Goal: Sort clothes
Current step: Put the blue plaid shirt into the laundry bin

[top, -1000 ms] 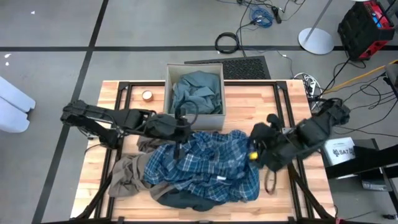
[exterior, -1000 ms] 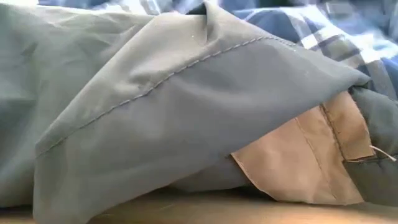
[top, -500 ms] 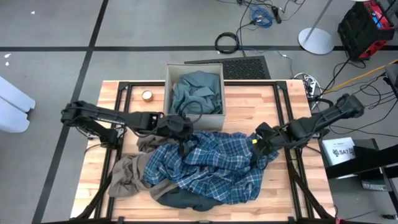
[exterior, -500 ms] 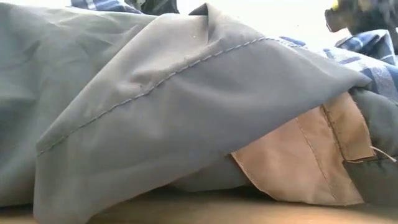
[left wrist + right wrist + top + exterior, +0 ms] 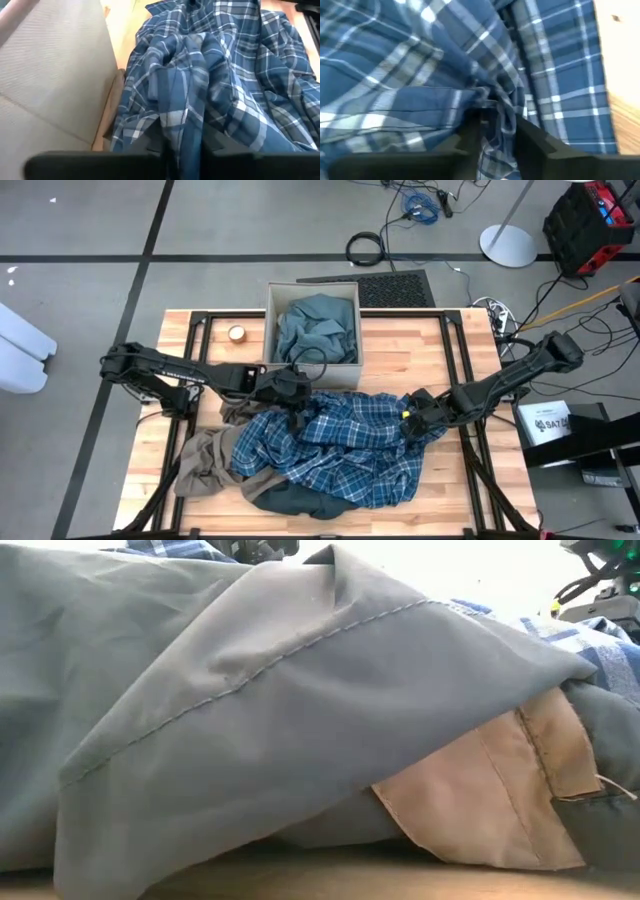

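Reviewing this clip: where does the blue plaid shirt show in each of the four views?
High view: blue plaid shirt mid-table, between both grippers.
Low view: a strip at the right edge, behind grey fabric.
Left wrist view: fills the frame, beside the beige fabric box.
Right wrist view: fills the frame.
Shared landmark: its plaid.

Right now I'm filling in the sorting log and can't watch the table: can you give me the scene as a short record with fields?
box: beige fabric box at the table's far edge, teal-grey shirt inside
pile: blue plaid shirt on top, tan-brown garment to its left, dark slate garment under the near edge
left gripper: fold of plaid pinched between its fingers, beside the box
right gripper: plaid bunched between its fingers, at the shirt's right edge
small item: round roll left of the box
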Motion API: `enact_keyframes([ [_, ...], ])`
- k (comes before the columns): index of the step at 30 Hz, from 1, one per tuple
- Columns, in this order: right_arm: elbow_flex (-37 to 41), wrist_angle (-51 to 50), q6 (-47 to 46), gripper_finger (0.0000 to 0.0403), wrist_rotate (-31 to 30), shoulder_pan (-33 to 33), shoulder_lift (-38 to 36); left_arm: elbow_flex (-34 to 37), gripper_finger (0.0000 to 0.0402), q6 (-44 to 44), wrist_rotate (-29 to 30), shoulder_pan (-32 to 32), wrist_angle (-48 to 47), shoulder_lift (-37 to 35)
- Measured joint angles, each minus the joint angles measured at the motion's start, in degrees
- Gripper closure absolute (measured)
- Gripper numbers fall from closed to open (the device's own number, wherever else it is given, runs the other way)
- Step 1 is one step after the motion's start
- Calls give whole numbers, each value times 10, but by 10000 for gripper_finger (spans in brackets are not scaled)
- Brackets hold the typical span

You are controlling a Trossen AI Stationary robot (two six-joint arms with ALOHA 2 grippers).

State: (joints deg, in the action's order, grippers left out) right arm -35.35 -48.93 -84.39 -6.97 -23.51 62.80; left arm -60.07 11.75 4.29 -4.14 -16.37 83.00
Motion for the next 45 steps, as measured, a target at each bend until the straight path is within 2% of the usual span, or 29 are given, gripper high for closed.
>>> enact_keyframes([
  [6,0,-37,-28,220,16,-1,10,0,239,1,4,-2,23,0],
  [9,0,-48,-50,192,42,-11,36,0,208,13,-15,-6,41,0],
  [13,0,-34,-75,184,74,-29,88,-9,199,12,-59,-22,72,0],
  [21,-7,12,-110,187,75,-41,204,-36,198,-16,-62,-39,84,0],
  [25,-8,18,-134,189,89,-43,218,-37,198,-16,-62,-39,83,-1],
  [29,-6,29,-165,222,83,-59,211,-37,198,-22,-62,-39,79,-15],
  [36,-5,62,-192,377,89,-98,209,-38,198,-35,-62,-39,67,-86],
  [37,-6,62,-193,389,83,-104,209,-38,198,-39,-60,-39,56,-96],
  [42,-28,31,-215,397,98,-127,205,-38,198,-47,-37,-39,11,-142],
  [45,-63,-24,-225,400,90,-137,196,-38,198,-46,-32,-39,-3,-156],
])
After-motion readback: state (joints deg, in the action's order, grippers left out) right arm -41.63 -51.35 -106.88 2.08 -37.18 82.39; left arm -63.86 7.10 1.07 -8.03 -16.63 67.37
